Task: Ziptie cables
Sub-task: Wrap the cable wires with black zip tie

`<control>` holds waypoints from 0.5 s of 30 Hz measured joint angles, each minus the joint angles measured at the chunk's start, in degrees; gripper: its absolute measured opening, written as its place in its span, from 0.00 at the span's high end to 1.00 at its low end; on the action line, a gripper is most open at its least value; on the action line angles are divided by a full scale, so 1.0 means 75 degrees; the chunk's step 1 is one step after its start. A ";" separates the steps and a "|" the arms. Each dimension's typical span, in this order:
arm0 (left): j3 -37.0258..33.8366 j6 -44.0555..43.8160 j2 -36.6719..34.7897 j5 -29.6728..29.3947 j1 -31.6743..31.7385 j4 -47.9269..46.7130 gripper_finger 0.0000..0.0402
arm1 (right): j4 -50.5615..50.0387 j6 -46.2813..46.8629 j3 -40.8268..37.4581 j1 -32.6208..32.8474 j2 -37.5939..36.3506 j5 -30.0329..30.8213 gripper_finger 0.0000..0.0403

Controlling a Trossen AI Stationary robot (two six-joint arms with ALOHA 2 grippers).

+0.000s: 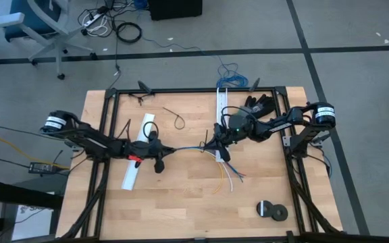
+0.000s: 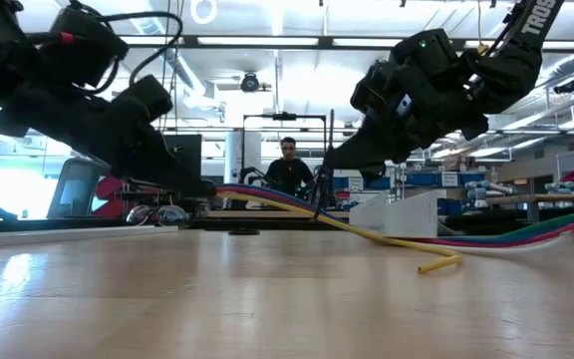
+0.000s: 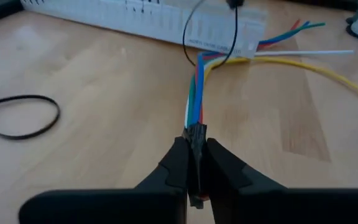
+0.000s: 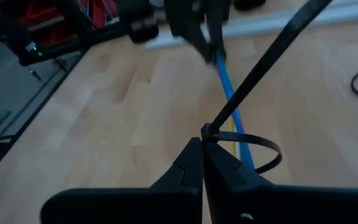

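1. Wooden table [image 1: 181,202] lay under both arms, a white channel [image 1: 135,162] toward 9 o'clock.
2. Left gripper [image 3: 194,163], left of centre, was clamped on the cables [image 3: 197,93] at their dark end.
3. Right gripper [image 4: 202,144], just right of centre, was pinched on a ziptie [image 4: 260,68] looped around the cables.
4. Loose wire ends fanned toward 5 o'clock.

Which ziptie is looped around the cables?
The ziptie pinched in the right hand, its loop circling the cables. The other ziptie lies loose on the table.
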 joint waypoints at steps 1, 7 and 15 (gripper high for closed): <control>-0.0051 0.0003 -0.0201 -0.0048 -0.0003 -0.0147 0.91 | -0.0117 0.0005 0.0000 0.0000 0.0000 0.0002 1.00; -0.0155 -0.0012 -0.1616 -0.0128 -0.0003 -0.1448 0.91 | -0.0679 0.0060 0.0000 0.0000 0.0002 0.0001 1.00; -0.0158 -0.0419 -0.2856 -0.0439 -0.0017 -0.3438 0.91 | -0.1143 0.0225 0.0000 0.0044 0.0000 -0.0345 1.00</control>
